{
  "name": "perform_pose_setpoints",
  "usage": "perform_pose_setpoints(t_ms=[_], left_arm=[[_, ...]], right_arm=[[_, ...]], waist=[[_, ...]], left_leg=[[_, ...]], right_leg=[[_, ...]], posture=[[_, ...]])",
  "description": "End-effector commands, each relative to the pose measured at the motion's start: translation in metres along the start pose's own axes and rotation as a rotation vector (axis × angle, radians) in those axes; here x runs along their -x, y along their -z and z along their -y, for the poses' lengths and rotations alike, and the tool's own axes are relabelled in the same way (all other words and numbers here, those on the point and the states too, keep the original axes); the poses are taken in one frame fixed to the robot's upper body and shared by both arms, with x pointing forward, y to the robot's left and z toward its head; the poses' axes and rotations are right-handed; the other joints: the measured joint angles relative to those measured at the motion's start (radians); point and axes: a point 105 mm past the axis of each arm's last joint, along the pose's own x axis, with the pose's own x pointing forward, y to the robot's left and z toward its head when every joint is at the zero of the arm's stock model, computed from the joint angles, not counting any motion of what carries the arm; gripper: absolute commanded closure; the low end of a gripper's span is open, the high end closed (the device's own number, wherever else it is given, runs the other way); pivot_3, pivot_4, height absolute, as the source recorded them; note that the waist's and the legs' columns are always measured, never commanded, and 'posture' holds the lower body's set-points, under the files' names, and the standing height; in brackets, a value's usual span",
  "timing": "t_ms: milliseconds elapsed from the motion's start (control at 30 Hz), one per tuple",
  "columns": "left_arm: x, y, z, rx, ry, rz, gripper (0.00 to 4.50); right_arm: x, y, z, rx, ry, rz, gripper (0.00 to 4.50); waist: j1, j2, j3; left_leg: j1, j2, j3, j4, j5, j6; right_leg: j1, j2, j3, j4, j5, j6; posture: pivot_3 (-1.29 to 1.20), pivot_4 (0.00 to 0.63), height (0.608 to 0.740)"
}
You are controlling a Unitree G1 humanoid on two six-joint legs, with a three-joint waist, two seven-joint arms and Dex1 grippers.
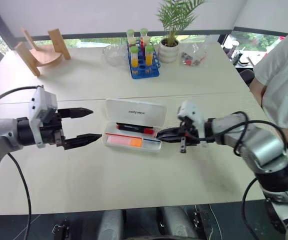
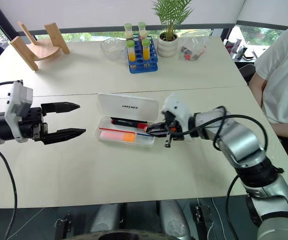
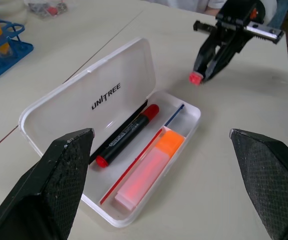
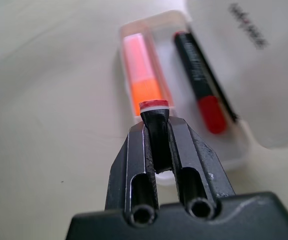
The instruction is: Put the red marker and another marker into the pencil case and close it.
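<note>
- The left gripper [image 1: 94,124] is held level just left of the pencil case, its two fingers spread wide and empty. It is judged to be kept ready to steady the case or push the lid down.
- One pencil case [image 1: 136,111] is set in the middle of the table [image 1: 133,185], with the lid tipped back on the far side so the tray is left open for filling.
- Three things are counted in the tray, laid lengthwise. The red marker [image 1: 133,128] is on the far side by the lid, and the thick pink-orange block [image 1: 126,142] is on the near side, with a thin red-and-blue pencil beside it. All three are judged to be already stowed, so only placing the piece in the right gripper and the closing are left.
- The right gripper [image 1: 160,134] is pointed left, close to the right end of the case, with its fingers closed. A small black piece with a red tip is seen between them; what it is cannot be told.
</note>
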Motion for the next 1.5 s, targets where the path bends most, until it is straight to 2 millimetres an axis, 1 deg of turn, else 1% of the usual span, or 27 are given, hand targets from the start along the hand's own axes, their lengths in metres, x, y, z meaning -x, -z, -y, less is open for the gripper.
perform_pose_setpoints(t_ms=[33, 200, 300, 433, 467, 567, 600, 733, 800, 933, 1033, 1167, 1200, 1233, 1267, 1300, 1333, 1367, 1400, 1467, 1500], left_arm=[[0.001, -0.009, 0.004, -0.049, -0.007, 0.014, 0.00], [0.005, -0.007, 0.010, -0.042, -0.027, 0.005, 0.00], [0.006, -0.006, 0.012, -0.038, -0.035, 0.000, 0.00], [0.006, -0.004, 0.012, -0.031, -0.044, -0.003, 0.00], [0.006, -0.003, 0.012, -0.028, -0.050, -0.004, 0.00], [0.006, 0.001, 0.007, -0.020, -0.068, -0.009, 0.00], [0.006, 0.001, 0.004, -0.019, -0.078, -0.007, 0.00], [0.007, -0.001, -0.012, -0.007, -0.114, 0.013, 0.00], [0.008, -0.001, -0.026, -0.005, -0.162, 0.016, 0.00], [0.010, -0.002, -0.061, 0.027, -0.229, 0.035, 0.00], [0.008, -0.001, -0.082, 0.045, -0.240, 0.052, 0.91], [-0.001, 0.005, -0.117, 0.029, -0.288, 0.065, 3.04], [-0.003, 0.006, -0.124, 0.028, -0.296, 0.071, 3.48], [-0.005, 0.006, -0.128, 0.026, -0.297, 0.075, 4.03], [-0.014, 0.011, -0.138, 0.027, -0.318, 0.086, 4.46], [-0.027, 0.014, -0.148, 0.037, -0.347, 0.109, 4.46], [-0.043, 0.017, -0.153, 0.053, -0.359, 0.133, 4.46], [-0.059, 0.021, -0.155, 0.061, -0.352, 0.144, 4.46], [-0.070, 0.023, -0.154, 0.074, -0.340, 0.149, 4.46], [-0.089, 0.025, -0.147, 0.100, -0.266, 0.164, 4.46], [-0.095, 0.025, -0.144, 0.107, -0.237, 0.170, 4.46]], right_arm=[[-0.010, -0.004, 0.003, 0.090, -0.023, -0.003, 4.47], [-0.025, 0.002, 0.009, 0.094, -0.029, -0.018, 4.47], [-0.029, 0.006, 0.011, 0.094, -0.033, -0.028, 4.47], [-0.031, 0.008, 0.013, 0.093, -0.034, -0.032, 2.59], [-0.031, 0.007, 0.013, 0.096, -0.036, -0.031, 2.05], [-0.027, 0.000, 0.011, 0.111, -0.043, -0.019, 0.46], [-0.023, -0.005, 0.011, 0.114, -0.046, -0.008, 0.03], [-0.005, -0.022, 0.011, 0.116, -0.036, 0.033, 0.03], [0.006, -0.033, 0.010, 0.122, -0.031, 0.064, 0.03], [0.033, -0.058, 0.011, 0.105, 0.014, 0.146, 0.03], [0.049, -0.065, 0.011, 0.094, 0.045, 0.173, 0.00], [0.064, -0.066, 0.012, 0.092, 0.104, 0.169, 0.00], [0.066, -0.065, 0.013, 0.091, 0.118, 0.166, 0.00], [0.067, -0.065, 0.014, 0.090, 0.126, 0.165, 0.00], [0.070, -0.064, 0.015, 0.087, 0.153, 0.166, 0.00], [0.073, -0.063, 0.016, 0.080, 0.177, 0.167, 0.00], [0.076, -0.062, 0.016, 0.075, 0.195, 0.164, 0.00], [0.078, -0.061, 0.016, 0.067, 0.208, 0.164, 0.00], [0.079, -0.060, 0.016, 0.059, 0.216, 0.164, 0.00], [0.080, -0.059, 0.015, 0.051, 0.231, 0.159, 0.00], [0.080, -0.058, 0.015, 0.049, 0.237, 0.157, 0.00]], waist=[[-0.001, 0.000, 0.000], [-0.003, 0.000, 0.000], [-0.001, 0.000, 0.000], [0.000, 0.000, 0.000], [0.000, 0.000, 0.000], [-0.001, 0.000, 0.000], [-0.001, 0.000, 0.000], [0.001, 0.000, 0.000], [0.003, 0.000, 0.000], [0.001, 0.000, 0.000], [0.001, -0.001, 0.000], [0.003, -0.001, 0.000], [0.004, -0.001, 0.000], [0.003, -0.001, 0.000], [0.002, -0.001, 0.000], [0.002, -0.001, 0.001], [0.007, -0.001, 0.001], [0.017, -0.001, 0.001], [0.023, -0.001, 0.001], [0.024, -0.001, 0.000], [0.021, -0.002, 0.001]], left_leg=[[0.000, 0.000, 0.000, 0.000, 0.000, 0.000], [0.000, 0.000, 0.000, -0.001, 0.000, 0.000], [0.000, 0.001, 0.000, -0.001, 0.000, 0.000], [0.000, 0.000, 0.000, 0.000, 0.000, 0.000], [0.000, 0.000, 0.000, 0.000, 0.000, 0.000], [0.000, 0.000, -0.001, 0.000, 0.000, 0.000], [0.000, 0.000, -0.001, -0.001, 0.000, 0.000], [0.000, 0.000, -0.001, 0.000, 0.000, 0.000], [0.000, 0.000, -0.001, 0.000, 0.000, 0.000], [0.000, 0.000, -0.001, 0.000, 0.000, 0.000], [0.000, -0.001, -0.001, -0.001, 0.000, 0.000], [-0.001, -0.001, -0.001, -0.001, 0.000, 0.000], [-0.001, -0.001, -0.001, -0.001, 0.000, 0.000], [-0.001, -0.001, -0.001, 0.000, 0.000, 0.000], [-0.002, -0.001, -0.001, 0.000, 0.000, 0.000], [-0.002, -0.001, -0.001, 0.000, 0.000, 0.000], [-0.002, -0.001, -0.001, 0.000, 0.000, 0.000], [-0.003, -0.001, -0.002, 0.001, 0.000, 0.000], [-0.004, -0.001, -0.002, 0.002, 0.000, 0.000], [-0.005, -0.002, -0.002, 0.002, 0.000, 0.000], [-0.007, -0.002, -0.002, 0.002, 0.000, 0.000]], right_leg=[[0.000, 0.000, 0.000, 0.000, 0.000, 0.000], [-0.001, 0.000, 0.000, 0.000, 0.000, 0.000], [-0.001, 0.000, 0.000, 0.000, 0.000, 0.000], [0.000, 0.000, 0.000, 0.000, 0.000, 0.000], [0.000, 0.000, 0.000, 0.000, 0.000, 0.000], [0.000, 0.000, 0.000, 0.000, 0.000, 0.000], [-0.001, 0.000, 0.000, 0.000, 0.000, 0.000], [0.000, 0.000, -0.001, 0.000, 0.000, 0.000], [0.000, 0.000, -0.001, 0.000, 0.000, 0.000], [0.000, 0.000, -0.001, 0.000, 0.000, 0.000], [0.000, 0.000, -0.002, 0.000, 0.000, 0.000], [-0.001, 0.000, -0.002, 0.000, 0.000, 0.000], [-0.001, 0.001, -0.002, 0.000, 0.000, 0.000], [-0.001, 0.001, -0.002, 0.000, 0.000, 0.000], [-0.001, 0.000, -0.002, 0.000, 0.000, 0.000], [-0.001, 0.000, -0.002, 0.000, 0.000, 0.000], [-0.001, 0.000, -0.002, 0.000, 0.000, 0.000], [-0.001, 0.000, -0.003, 0.000, 0.000, 0.000], [-0.001, 0.000, -0.003, 0.000, 0.000, 0.000], [-0.002, 0.000, -0.003, 0.000, 0.000, 0.001], [-0.004, 0.000, -0.003, -0.001, 0.000, 0.001]], posture=[[0.00, 0.150, 0.740], [0.00, 0.150, 0.740], [0.00, 0.150, 0.740], [0.00, 0.150, 0.740], [0.00, 0.150, 0.740], [0.00, 0.150, 0.740], [0.00, 0.150, 0.740], [0.00, 0.150, 0.740], [0.00, 0.150, 0.740], [0.00, 0.150, 0.740], [0.00, 0.150, 0.740], [0.00, 0.150, 0.740], [0.00, 0.150, 0.740], [0.00, 0.150, 0.740], [0.00, 0.150, 0.740], [0.00, 0.150, 0.740], [0.00, 0.150, 0.740], [0.00, 0.150, 0.740], [0.00, 0.150, 0.740], [0.00, 0.150, 0.740], [0.00, 0.150, 0.740]])
